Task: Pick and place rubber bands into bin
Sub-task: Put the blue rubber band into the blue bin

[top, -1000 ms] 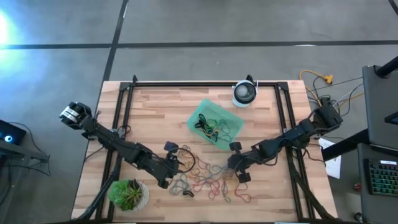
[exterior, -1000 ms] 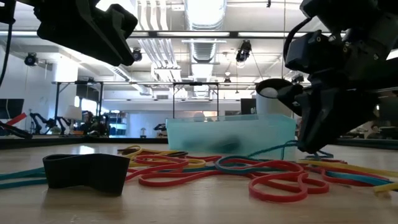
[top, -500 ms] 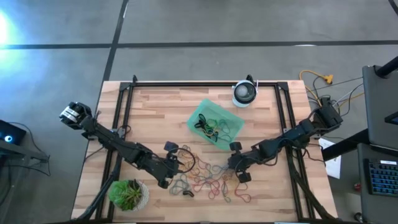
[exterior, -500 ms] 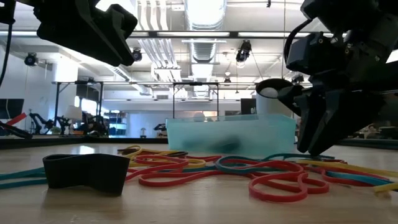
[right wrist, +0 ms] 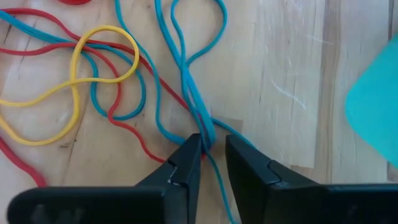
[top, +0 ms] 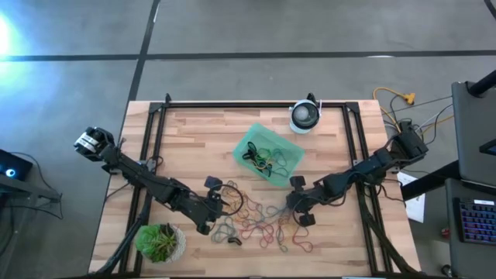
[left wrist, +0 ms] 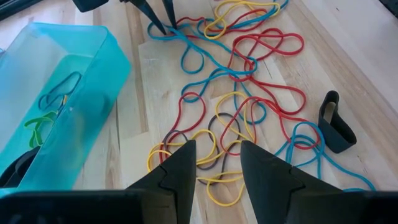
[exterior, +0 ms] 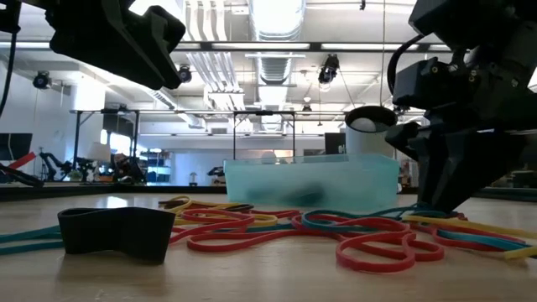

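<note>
Fingers (right wrist: 186, 163) of the right gripper (right wrist: 211, 158) are down on the table over a blue rubber band (right wrist: 194, 102), still slightly apart and not yet closed on it. It belongs to the rubber bands (top: 260, 221) lying tangled on the wood in front of the bin (top: 269, 153), which already holds several bands. Just left of the tangle, the left gripper (left wrist: 217, 163) hangs above it with its fingers apart and nothing between them. A wide black band (left wrist: 336, 122) lies at the tangle's edge. A potted plant (top: 160, 242) stands at the table's (top: 201, 139) near left corner.
</note>
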